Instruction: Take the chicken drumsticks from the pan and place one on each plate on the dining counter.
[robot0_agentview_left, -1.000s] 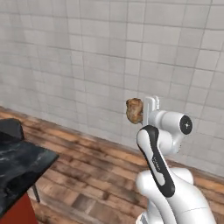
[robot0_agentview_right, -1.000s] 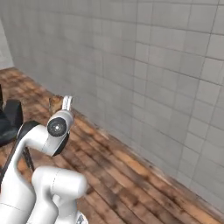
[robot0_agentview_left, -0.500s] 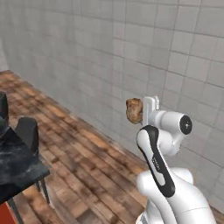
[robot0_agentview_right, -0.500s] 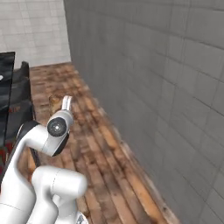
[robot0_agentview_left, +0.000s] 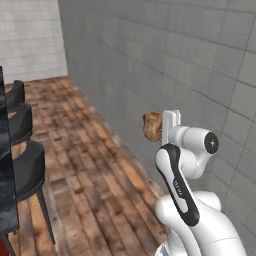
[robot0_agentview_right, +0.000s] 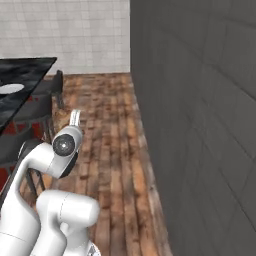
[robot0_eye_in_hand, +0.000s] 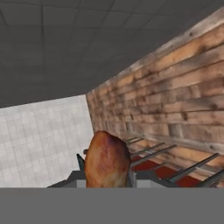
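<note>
A golden-brown chicken drumstick (robot0_agentview_left: 152, 126) is held up in the air, about level with the arm's shoulder, and my gripper (robot0_agentview_left: 162, 125) is shut on it. In the hand view the drumstick (robot0_eye_in_hand: 107, 158) fills the space between my fingertips (robot0_eye_in_hand: 80, 162), and the gripper's fingers show on both sides of it. From the right base view the gripper (robot0_agentview_right: 75, 118) points up above the arm's elbow. The dining counter (robot0_agentview_right: 30, 70), black marble with red sides, lies to the far left, and a pale plate (robot0_agentview_right: 11, 88) rests on it. The pan is out of view.
Black stools (robot0_agentview_left: 26, 169) stand along the counter's edge (robot0_agentview_left: 6, 200) on the left. More stools (robot0_agentview_right: 47, 95) line the counter's near side. A grey tiled wall (robot0_agentview_left: 190, 65) runs close along the right. Wooden floor (robot0_agentview_left: 85, 165) stretches between wall and stools.
The whole picture has swung round as the base turns: the counter, plate and stools have come into view. The arm keeps the same pose with the drumstick still gripped.
</note>
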